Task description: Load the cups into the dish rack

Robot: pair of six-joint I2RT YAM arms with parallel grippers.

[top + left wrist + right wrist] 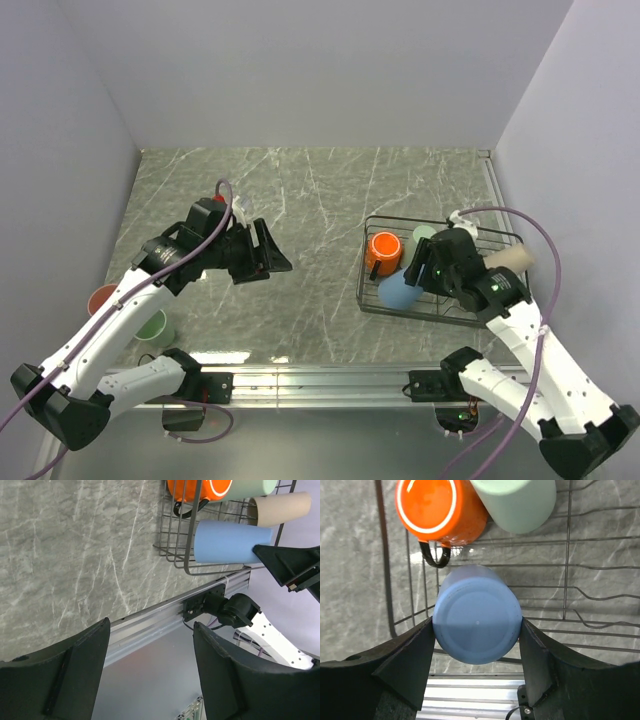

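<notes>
- In the top view, the right end effector point(418, 277) holds the blue cup point(397, 292) over the near left corner of the dish rack point(440, 219). I think it is about to set the cup down there.
- The orange mug point(383, 250) and a green cup point(424, 235) sit in the rack. The beige cup point(505, 258) lies at its right side.
- The left end effector point(264, 250) is wide and holds nothing.
- A pink cup point(103, 297) and a second green cup point(152, 325) stand on the table point(300, 190) at the near left, not loaded yet.
- The table is grey stone with white lines, and plain pale walls stand round it.
- In the left wrist view, the wide left end effector point(150, 665) faces the dish rack point(172, 535) and the blue cup point(230, 542).
- In the right wrist view, the fingers point(415, 655) press both sides of the blue cup point(477, 614). Its bottom faces the camera, so I think it goes in mouth down to drip dry.
</notes>
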